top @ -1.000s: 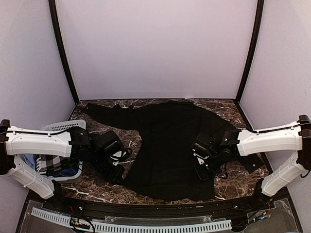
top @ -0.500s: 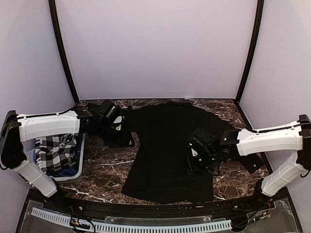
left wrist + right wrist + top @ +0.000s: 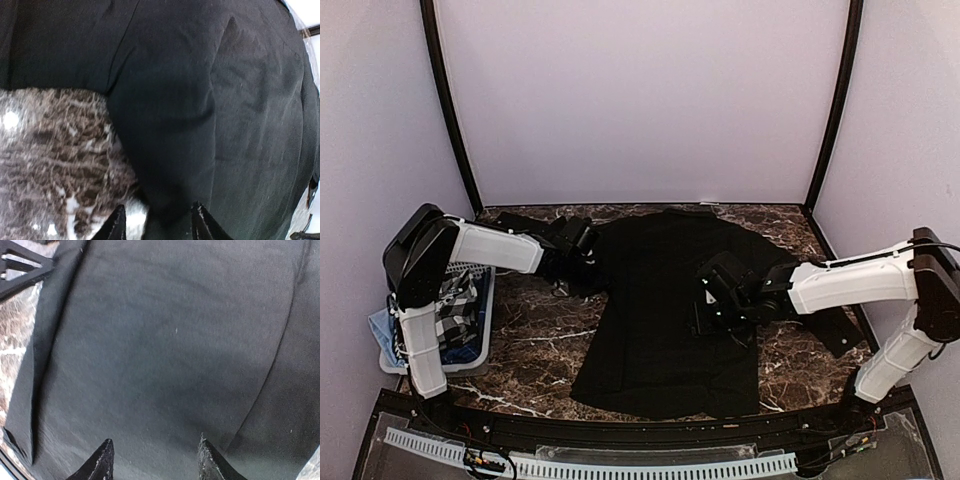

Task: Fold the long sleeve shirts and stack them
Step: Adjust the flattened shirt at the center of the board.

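One long sleeve shirt [image 3: 660, 320], plain black, lies spread flat on the marble table, hem toward the near edge. My left gripper [image 3: 582, 265] hangs over its back-left edge near the armpit. In the left wrist view the left gripper [image 3: 159, 225] is open, its fingertips [image 3: 118, 222] apart, with the shirt's edge [image 3: 165, 150] lying between them. Over the shirt's middle right, my right gripper [image 3: 708, 308] is low above the cloth. The right wrist view has the right gripper [image 3: 156, 460] open above smooth black cloth [image 3: 165, 340], nothing pinched.
A white slatted basket [image 3: 486, 300] stands at the table's left edge with plaid cloth [image 3: 455, 312] in it. A black sleeve [image 3: 842, 335] sticks out to the right under the right arm. Bare marble [image 3: 535, 340] lies left of the shirt.
Both grippers went from shut to open. The left arm swung from the near left to the shirt's back-left edge. The shirt's left side now lies straighter. The right gripper shifted slightly left.
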You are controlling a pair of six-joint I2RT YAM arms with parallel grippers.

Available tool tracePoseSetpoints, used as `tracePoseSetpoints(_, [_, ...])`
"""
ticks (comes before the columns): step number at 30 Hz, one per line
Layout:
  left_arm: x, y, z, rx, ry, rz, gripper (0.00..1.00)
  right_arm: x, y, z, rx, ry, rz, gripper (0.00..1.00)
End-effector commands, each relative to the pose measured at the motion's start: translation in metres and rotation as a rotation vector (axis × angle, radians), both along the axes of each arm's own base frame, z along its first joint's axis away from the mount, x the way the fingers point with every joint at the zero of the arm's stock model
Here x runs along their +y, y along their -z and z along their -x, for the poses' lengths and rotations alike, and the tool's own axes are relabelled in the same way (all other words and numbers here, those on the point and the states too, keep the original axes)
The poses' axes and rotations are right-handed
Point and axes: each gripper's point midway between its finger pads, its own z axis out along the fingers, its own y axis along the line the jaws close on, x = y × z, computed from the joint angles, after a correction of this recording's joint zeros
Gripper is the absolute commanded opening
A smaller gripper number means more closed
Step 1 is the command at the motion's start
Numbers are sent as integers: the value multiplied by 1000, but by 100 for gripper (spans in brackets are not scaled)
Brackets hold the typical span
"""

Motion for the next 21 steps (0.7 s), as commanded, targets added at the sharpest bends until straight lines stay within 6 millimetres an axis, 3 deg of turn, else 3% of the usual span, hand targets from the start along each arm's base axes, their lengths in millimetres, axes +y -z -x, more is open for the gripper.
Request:
tracePoseSetpoints(1, [-10, -13, -26, -53, -72, 74, 39, 7, -9, -21, -64, 15, -42, 54])
tracePoseSetpoints(4, [-11, -10, -29, -57, -77, 101, 32, 7, -9, -24, -72, 13, -60, 54])
tracePoseSetpoints(6, [-11, -8, -33, -63, -81, 110, 22, 6, -8, -25, -72, 19, -65, 54])
tracePoseSetpoints(8, [-7, -8, -37, -69, -88, 102, 6, 6, -4, -26, -64, 22, -66, 54])
tracePoseSetpoints(10, [0, -11, -41, -86, -97, 79, 0, 4, 0, -26, -57, 28, -59, 54])
tracePoseSetpoints(16, [38, -26, -55, -140, -109, 28, 0, -3, 20, -26, -4, 47, -45, 54])
tracePoseSetpoints(21, [74, -22, -61, -117, -102, -22, 0, -19, 35, -27, 37, 98, -51, 54])
